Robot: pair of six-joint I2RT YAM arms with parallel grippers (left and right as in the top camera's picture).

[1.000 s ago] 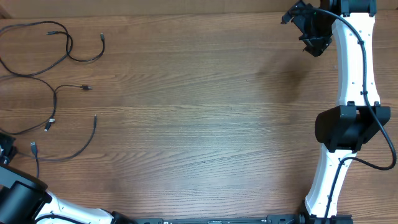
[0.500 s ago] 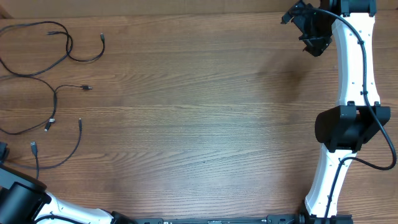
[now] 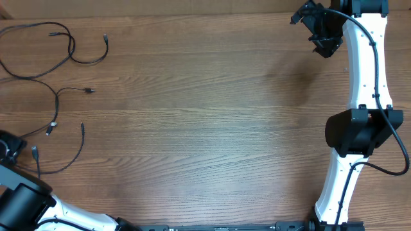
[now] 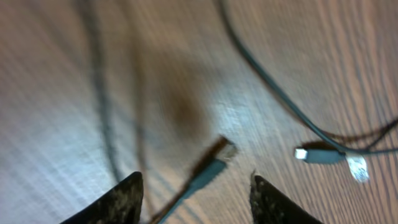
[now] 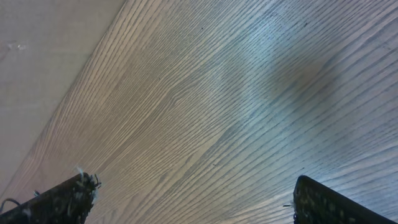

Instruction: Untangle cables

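Note:
Three thin black cables lie spread out at the table's left. One (image 3: 105, 38) loops at the far left corner, one (image 3: 88, 90) runs through the middle, and one (image 3: 81, 136) curves nearest the front edge. My left gripper (image 3: 8, 146) sits at the left edge beside that near cable's plug (image 3: 33, 151). In the left wrist view the left gripper (image 4: 196, 186) is open, and a blurred plug (image 4: 208, 171) lies loose between its fingertips (image 4: 127, 193). A silver-tipped plug (image 4: 323, 155) rests to the right. My right gripper (image 3: 319, 35) is open at the far right corner, over bare wood (image 5: 193, 193).
The white right arm (image 3: 366, 83) stands along the table's right side, with its black joint (image 3: 359, 131) midway. The left arm's forearm and elbow fill the front left corner. The table's far edge (image 3: 160, 14) runs along the top.
My left gripper has opened and come further into the overhead view at the left edge. The near cable's free end has slid left. The right arm has not moved.

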